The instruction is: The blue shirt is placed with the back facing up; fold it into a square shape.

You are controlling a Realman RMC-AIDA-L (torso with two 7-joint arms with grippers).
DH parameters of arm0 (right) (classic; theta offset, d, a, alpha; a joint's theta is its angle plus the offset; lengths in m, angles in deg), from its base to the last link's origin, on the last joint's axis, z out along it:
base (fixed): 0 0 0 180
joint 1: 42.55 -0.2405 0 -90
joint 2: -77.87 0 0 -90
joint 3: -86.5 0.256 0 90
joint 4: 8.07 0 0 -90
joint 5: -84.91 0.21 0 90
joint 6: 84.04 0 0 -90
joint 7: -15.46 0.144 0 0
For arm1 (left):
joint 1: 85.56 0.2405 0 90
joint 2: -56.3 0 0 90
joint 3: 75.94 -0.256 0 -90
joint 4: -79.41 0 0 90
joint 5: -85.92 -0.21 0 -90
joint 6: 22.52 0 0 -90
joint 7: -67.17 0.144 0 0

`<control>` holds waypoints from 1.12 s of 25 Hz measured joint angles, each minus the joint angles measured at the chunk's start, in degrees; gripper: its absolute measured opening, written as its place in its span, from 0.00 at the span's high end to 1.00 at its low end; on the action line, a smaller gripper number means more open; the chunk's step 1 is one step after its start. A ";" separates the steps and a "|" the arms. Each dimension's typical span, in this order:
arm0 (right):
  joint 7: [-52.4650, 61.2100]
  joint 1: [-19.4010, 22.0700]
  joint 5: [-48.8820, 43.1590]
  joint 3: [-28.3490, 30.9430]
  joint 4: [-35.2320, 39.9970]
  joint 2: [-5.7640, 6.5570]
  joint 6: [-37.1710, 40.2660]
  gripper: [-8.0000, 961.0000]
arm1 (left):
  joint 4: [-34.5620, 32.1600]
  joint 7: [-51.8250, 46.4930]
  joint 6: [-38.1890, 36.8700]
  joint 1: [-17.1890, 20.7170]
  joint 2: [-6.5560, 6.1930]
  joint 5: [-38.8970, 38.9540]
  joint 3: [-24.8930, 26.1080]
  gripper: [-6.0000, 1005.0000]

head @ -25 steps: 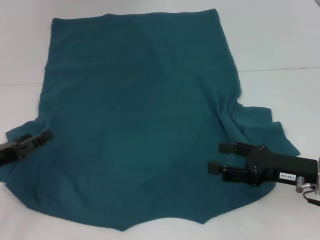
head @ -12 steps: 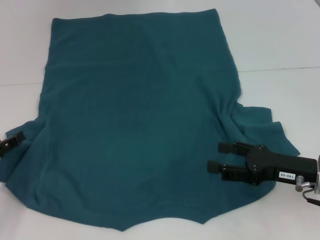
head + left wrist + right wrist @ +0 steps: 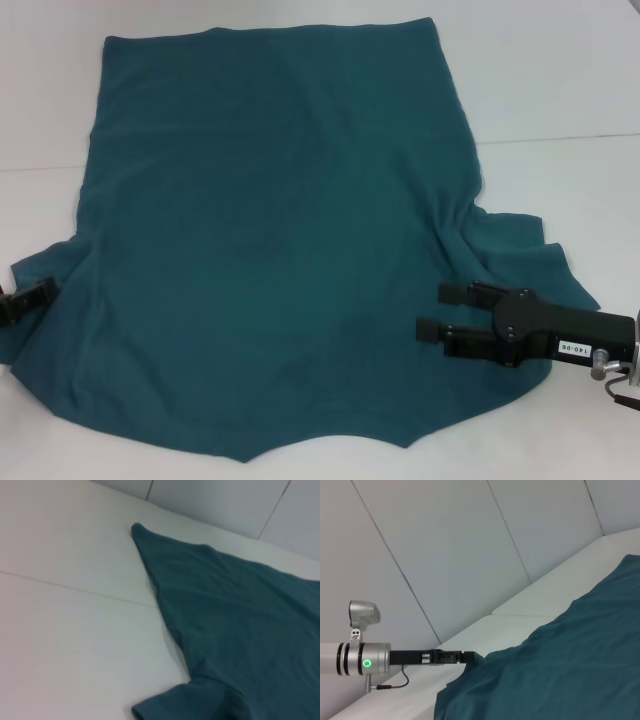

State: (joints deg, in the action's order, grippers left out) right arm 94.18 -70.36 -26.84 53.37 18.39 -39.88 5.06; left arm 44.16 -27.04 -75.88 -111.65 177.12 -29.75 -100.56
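Spread flat across the white table (image 3: 560,70): the blue shirt (image 3: 280,230), plain side up, hem toward the far edge, collar notch at the near edge. Covering most of the table's middle, with rumpled folds along the right side. Shoulders and the neckline wholly inside the head view. No lettering visible on the shirt.

Over the shirt's right sleeve, near the table's right edge: the right gripper (image 3: 440,311), fingers parted, two black fingers pointing inward over the cloth, nothing between them. Impossible to say whether touching the fabric or just above it.

At the table's left edge, beside the left sleeve: the left gripper (image 3: 35,292), mostly cut off by the frame, only a short black tip showing. Seen farther off in the right wrist view (image 3: 465,657), tip meeting the shirt's edge; open or closed cannot be told from either view.

Left wrist view: only a sleeve, one long side edge of the shirt (image 3: 240,615) and bare table; own fingers out of sight.
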 joint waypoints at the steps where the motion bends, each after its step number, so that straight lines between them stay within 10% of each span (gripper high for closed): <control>1: 0.02 -0.02 0.01 0.08 0.00 -0.01 -0.02 0.05 | 0.00 0.00 0.54 -0.07 0.07 0.00 -0.53 0.13; 28: 0.12 0.12 0.05 0.53 -0.09 -0.27 -0.15 0.05 | 0.01 -0.66 3.18 0.13 0.21 -1.06 -1.85 0.46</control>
State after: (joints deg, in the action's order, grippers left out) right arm 94.30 -70.24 -26.79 53.90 18.29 -40.15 4.92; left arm 44.17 -27.70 -72.70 -111.52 177.32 -30.81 -102.41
